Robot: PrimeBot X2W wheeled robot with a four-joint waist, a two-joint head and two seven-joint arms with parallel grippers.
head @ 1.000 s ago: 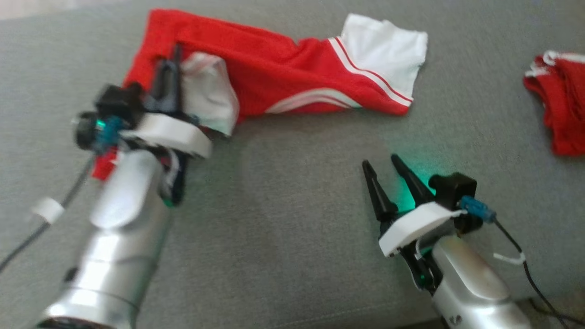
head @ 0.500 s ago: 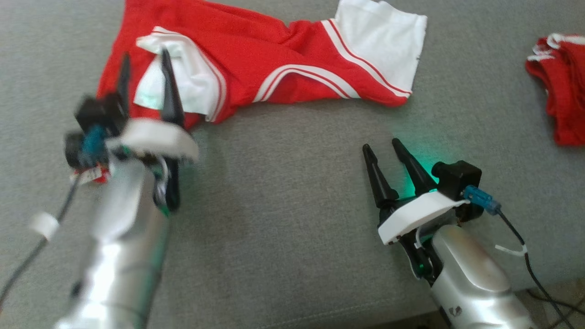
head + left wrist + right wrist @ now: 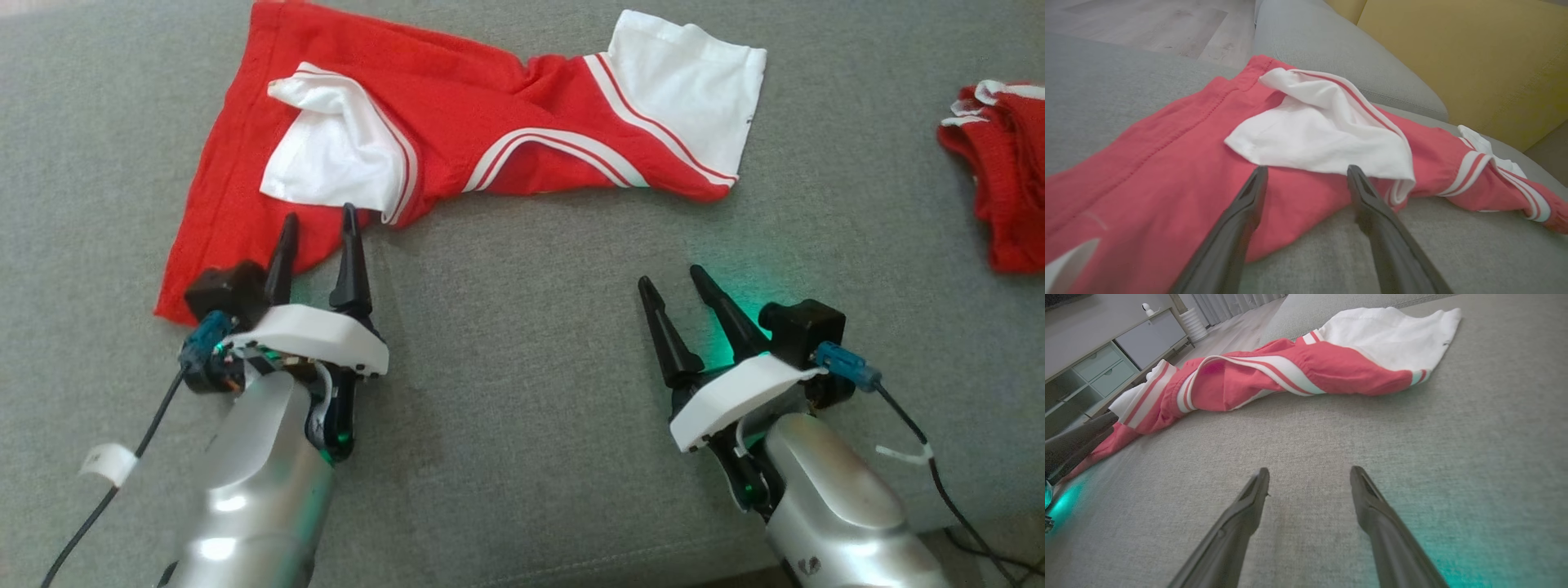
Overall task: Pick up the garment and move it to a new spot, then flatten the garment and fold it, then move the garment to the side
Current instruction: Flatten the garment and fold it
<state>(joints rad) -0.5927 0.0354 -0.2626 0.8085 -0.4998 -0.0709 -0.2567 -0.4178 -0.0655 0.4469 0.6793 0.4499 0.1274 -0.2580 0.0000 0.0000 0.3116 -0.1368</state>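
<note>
Your left hand (image 3: 317, 214) is spread and holds nothing, its tips at the near edge of the red and white garment (image 3: 473, 106). The garment lies rumpled on the grey couch seat (image 3: 522, 343), one white sleeve flopped over the red. Your right hand (image 3: 673, 276), also spread, is over bare seat, well apart from the garment.

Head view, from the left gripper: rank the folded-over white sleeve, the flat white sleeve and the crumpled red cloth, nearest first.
1. Folded-over white sleeve: just ahead of the left gripper, on the left half of the garment.
2. Flat white sleeve: at the garment's right end, across the view.
3. Crumpled red cloth: lying apart at the view's right edge.
</note>
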